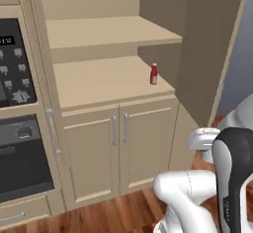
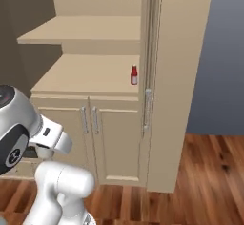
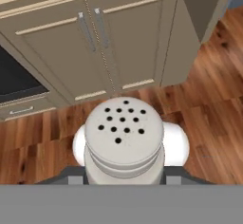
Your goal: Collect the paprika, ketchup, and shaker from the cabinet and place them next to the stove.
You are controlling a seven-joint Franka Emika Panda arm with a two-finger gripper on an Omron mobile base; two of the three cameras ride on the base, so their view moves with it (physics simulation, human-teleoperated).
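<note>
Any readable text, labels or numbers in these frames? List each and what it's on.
Oven panel clock: pale digits, ending in what looks like "12"; the start is cut off at the frame edge.
Oven panel buttons: small pale icons, too blurred to read.
Ketchup: no label legible, too small.
Shaker: holes in the top, no text.
Cabinet: no text or signs.

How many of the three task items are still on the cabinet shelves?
1: the ketchup, upright at the lower shelf's right edge. The shaker sits in the gripper, away from the cabinet.
</note>
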